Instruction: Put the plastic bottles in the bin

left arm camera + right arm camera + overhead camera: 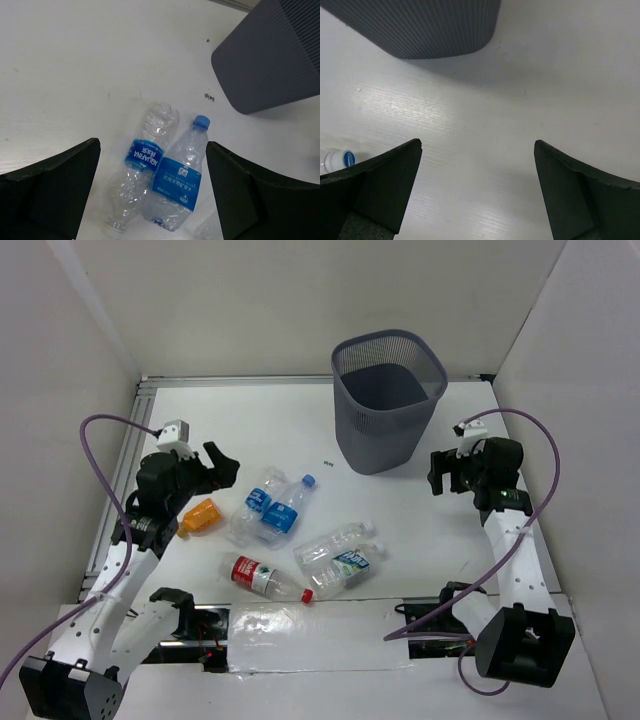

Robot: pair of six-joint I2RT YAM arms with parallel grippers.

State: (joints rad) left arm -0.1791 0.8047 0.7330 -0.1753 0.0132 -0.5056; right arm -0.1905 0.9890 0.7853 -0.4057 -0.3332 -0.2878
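The left gripper is hovering with its jaws spread wide and nothing held, looking down on an uncapped clear plastic bottle with a blue label and a clear plastic bottle with a blue cap and blue label. These two are lying side by side and touching, left of the bench's middle. The right gripper is likewise gaping and empty, waiting near the right edge just beside the tall dark grey mesh bin, which is standing towards the far edge, right of centre. A stubby orange plastic bottle is resting near the left edge, while a clear plastic bottle with a red label and two clear plastic bottles, one with a green-white label, are lying close to the near edge. The likeliest trouble is the touching pair. Jaws closing over both could squeeze one out sideways, and the thin, crushed, round walls may slip or roll away. A low carry could also knock the light bin over at its rim. The white bench is offering bare room between the bottles and the bin, though the left arm is working close to the left edge and its side wall.
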